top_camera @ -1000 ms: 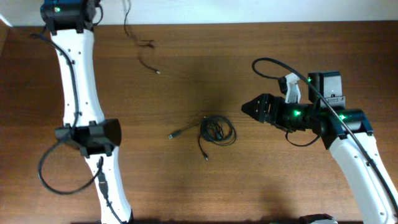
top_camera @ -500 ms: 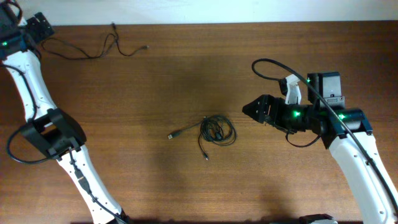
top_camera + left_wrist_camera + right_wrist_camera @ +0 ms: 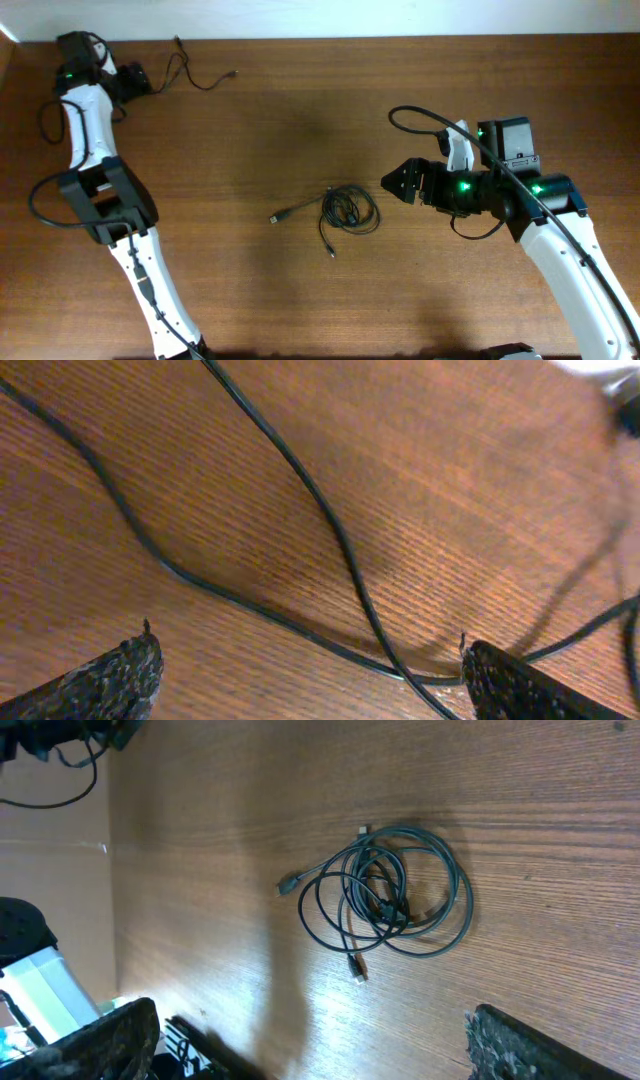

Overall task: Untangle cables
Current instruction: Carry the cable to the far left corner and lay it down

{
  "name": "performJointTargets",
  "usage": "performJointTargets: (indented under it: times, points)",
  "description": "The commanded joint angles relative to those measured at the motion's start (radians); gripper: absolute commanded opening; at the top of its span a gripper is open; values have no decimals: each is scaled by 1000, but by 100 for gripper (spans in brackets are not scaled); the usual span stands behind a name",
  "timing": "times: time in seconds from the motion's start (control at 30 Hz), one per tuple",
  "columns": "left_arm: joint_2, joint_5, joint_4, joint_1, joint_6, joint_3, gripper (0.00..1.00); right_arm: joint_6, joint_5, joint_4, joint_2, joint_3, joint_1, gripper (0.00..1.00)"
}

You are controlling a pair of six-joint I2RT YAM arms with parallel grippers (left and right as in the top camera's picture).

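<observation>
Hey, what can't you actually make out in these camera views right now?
- Left wrist: both ends of the thin cable, cut off by the frame edges.
- Overhead: whether the fingers of the left gripper touch it; too small and dark.
- Right wrist: which strands of the coiled cable pass over which; too fine, overlapping.

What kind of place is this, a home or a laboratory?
Likely a robotics laboratory: white left arm and right arm at a wooden table, with tangled cable coil and loose cable.
</observation>
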Motion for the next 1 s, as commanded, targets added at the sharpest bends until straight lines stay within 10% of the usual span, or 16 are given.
performJointTargets:
  times: [0.0,0.53,0.87,0.97]
  points:
    - [47,-148,3,-3,5,-11,97,-15,10,1,3,5,7,99]
    - [52,-372,66,73,34,21,85,-15,21,-26,3,5,7,99]
    - [-45,72,80,109,-9,29,100,-15,35,-26,3,5,7,99]
    - [-43,96,-15,109,-97,21,87,-15,35,-26,3,5,7,98]
